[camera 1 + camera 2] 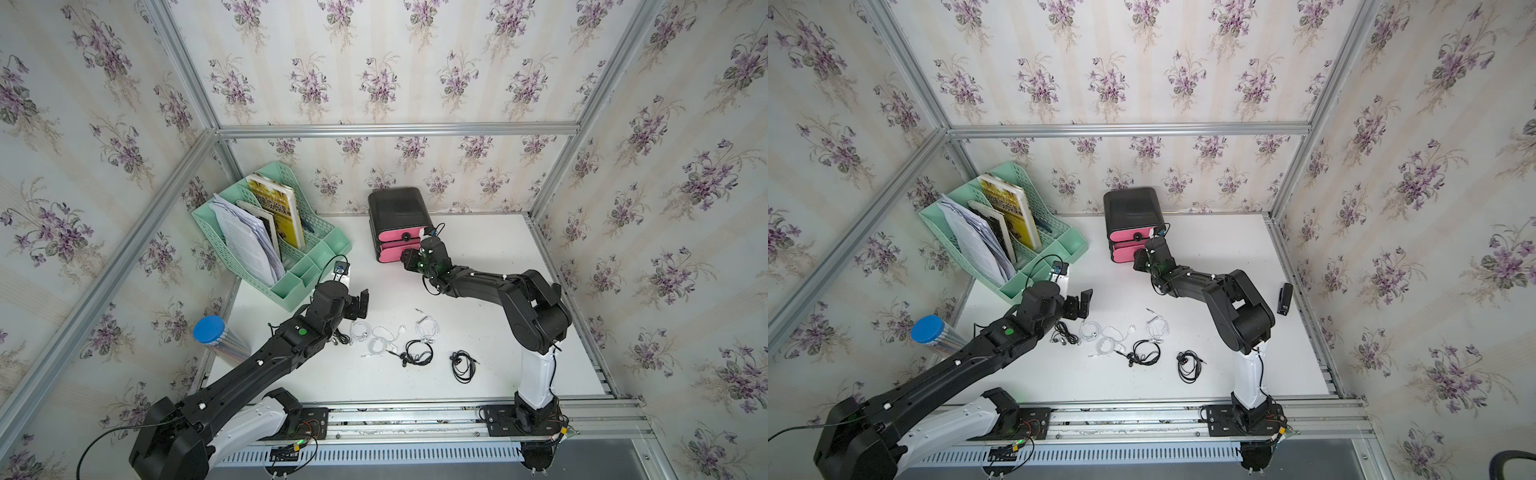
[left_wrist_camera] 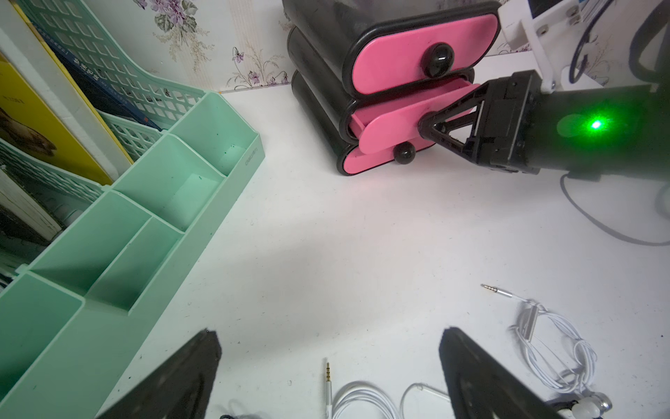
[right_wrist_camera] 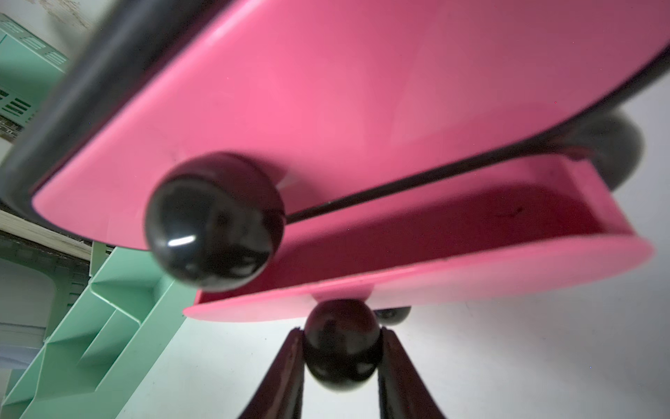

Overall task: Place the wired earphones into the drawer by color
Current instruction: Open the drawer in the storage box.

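- Three pink-fronted drawers sat in the black drawer unit (image 1: 397,208). The middle drawer (image 2: 395,121) stood part-way out, and the top & bottom ones looked flush.
- Step in hand, as we judged it: opening that drawer, i.e. prep before any sorting. What the right wrist view showed of its inside was bare.
- The right gripper (image 3: 340,337) was clenched on the middle drawer's round black knob (image 3: 342,362), one finger on each side, with nothing else in its hold.
- The left gripper (image 2: 330,337) was spread wide & empty, hovering well above the table (image 1: 498,232) at its own end of the row.
- The wired earphones (image 1: 417,353) lay loose on the table in front of the unit, well apart from it. We counted approx. six bundles, white ones (image 1: 428,328) & black ones (image 1: 463,365), and no red one in view.
- Next move, in our judgement: a straight pull along the drawer's travel, w/o dragging the light unit, until the tray gaped enough. Then the knob could be let go, and the left arm could drop onto one bundle, pinching the coil rather than a stray strand.
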Robot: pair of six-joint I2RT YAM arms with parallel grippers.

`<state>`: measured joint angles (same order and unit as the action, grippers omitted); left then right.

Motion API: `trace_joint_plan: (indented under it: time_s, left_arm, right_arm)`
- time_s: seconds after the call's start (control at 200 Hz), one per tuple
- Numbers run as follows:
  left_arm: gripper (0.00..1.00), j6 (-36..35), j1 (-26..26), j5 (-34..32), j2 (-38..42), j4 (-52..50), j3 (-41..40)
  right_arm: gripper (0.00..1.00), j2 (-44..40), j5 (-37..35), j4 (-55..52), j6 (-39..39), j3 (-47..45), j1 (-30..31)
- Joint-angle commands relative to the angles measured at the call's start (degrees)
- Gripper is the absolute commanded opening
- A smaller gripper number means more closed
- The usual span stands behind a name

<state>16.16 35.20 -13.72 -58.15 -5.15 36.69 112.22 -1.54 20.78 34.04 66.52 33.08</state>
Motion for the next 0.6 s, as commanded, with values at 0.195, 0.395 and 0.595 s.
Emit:
trace_joint_plan:
  time_s: [0.195, 0.395, 0.595]
  left_arm:
    - [0.99, 0.26, -0.05, -0.46, -0.21, -0.01, 0.33]
    - [0.99, 0.28, -0.04, -0.28, -0.26, 0.05, 0.32]
    - [0.99, 0.31, -0.04, -0.29, -0.30, 0.05, 0.32]
  right_arm:
    - [0.32, -4.66, -0.48, 0.26, -0.25, -5.21, 0.57]
    - [0.31, -7.90, -0.52, -0.27, -0.29, -8.57, 1.42]
    - [0.31, -11.41, -0.83, -0.82, -0.26, -12.24, 1.76]
